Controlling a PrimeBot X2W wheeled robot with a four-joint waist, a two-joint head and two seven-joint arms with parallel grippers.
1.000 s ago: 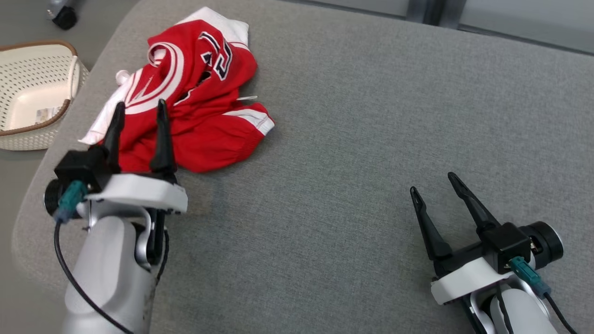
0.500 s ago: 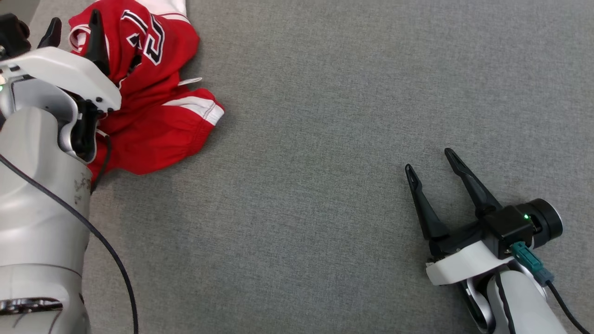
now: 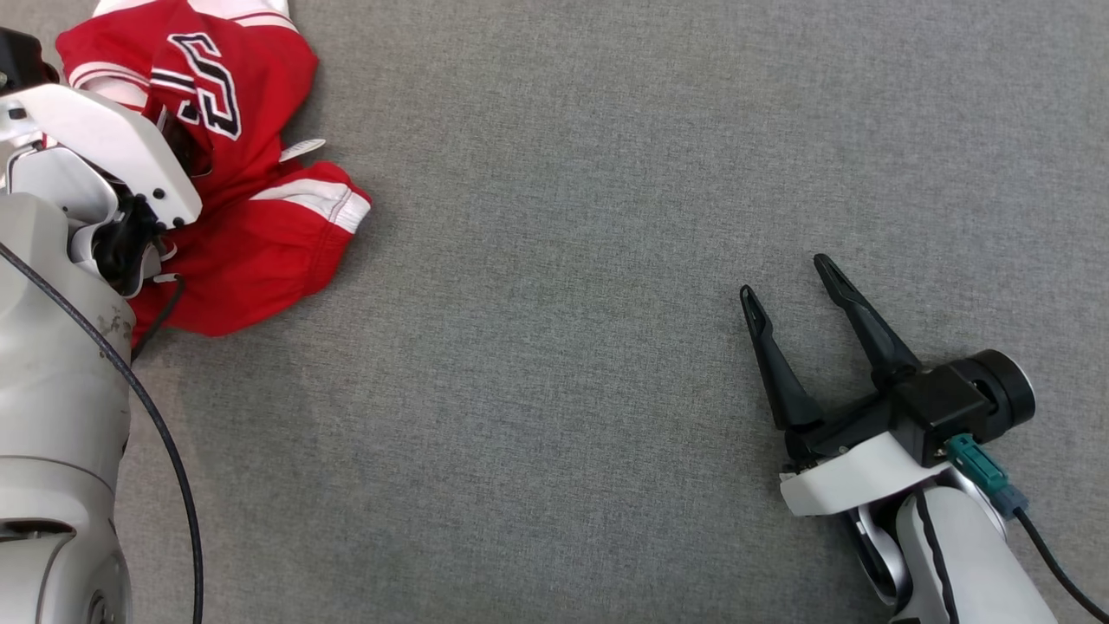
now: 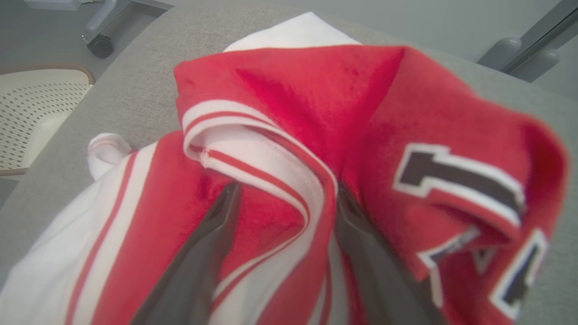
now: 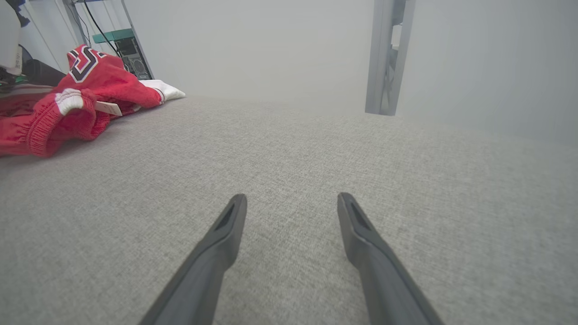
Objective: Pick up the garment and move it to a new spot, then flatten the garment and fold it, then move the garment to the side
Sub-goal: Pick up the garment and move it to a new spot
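Head: crumpled red garment (image 3: pixel 251 251) on grey fabric surface (image 3: pixel 563 303), well left of the right gripper (image 3: pixel 784 277), fingers spread wide, holding nothing.
Left wrist: left gripper (image 4: pixel 286 189), fingers parted astride the garment's striped trim; cream perforated basket (image 4: pixel 27 104) off to its left, contents unclear.
Right wrist: pale wall, metal post (image 5: pixel 384 58) ahead.

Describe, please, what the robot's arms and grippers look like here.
The right gripper and left gripper each have two long, tapering dark fingers on a white bracket with a black camera block. A teal plug carries a black cable along the right arm. The forearms are pale silver-grey; the left forearm shows small dark scuffs.
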